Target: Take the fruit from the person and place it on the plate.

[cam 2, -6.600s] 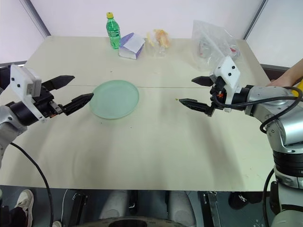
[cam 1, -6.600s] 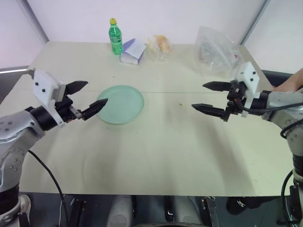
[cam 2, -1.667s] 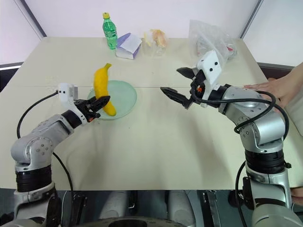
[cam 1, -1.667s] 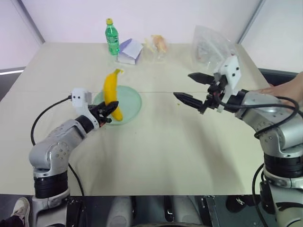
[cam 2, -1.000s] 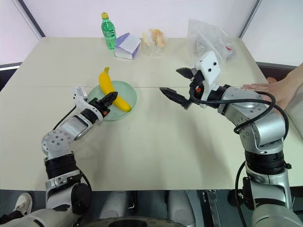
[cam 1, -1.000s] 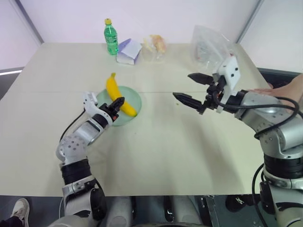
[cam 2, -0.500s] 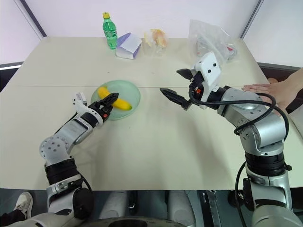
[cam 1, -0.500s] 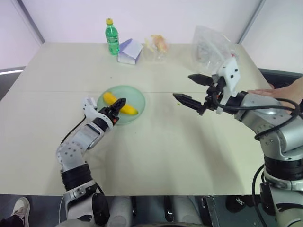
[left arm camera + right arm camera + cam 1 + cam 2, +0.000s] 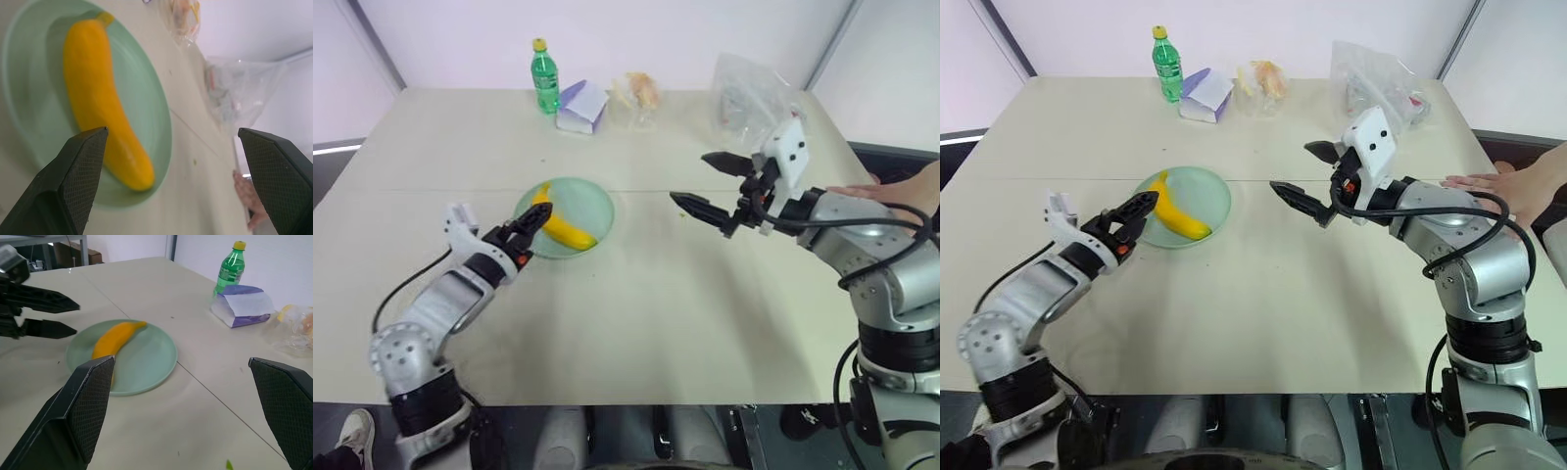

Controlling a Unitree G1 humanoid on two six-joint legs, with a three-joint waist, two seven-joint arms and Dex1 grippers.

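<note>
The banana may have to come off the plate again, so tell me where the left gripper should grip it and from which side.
Grip the banana across its thick middle, coming from the left gripper's side of the plate, probably from above. It lies flat with its stem away from the robot, so the middle offers the widest hold, and the low rim is little in the way.

Banana (image 9: 561, 225) lying on the plate (image 9: 597, 201) left of centre on the counter (image 9: 646, 313), bottle (image 9: 546, 75), carton (image 9: 581, 106) and bagged snacks (image 9: 639, 93) along the far edge, person's hand (image 9: 891, 191) at the right edge.
</note>
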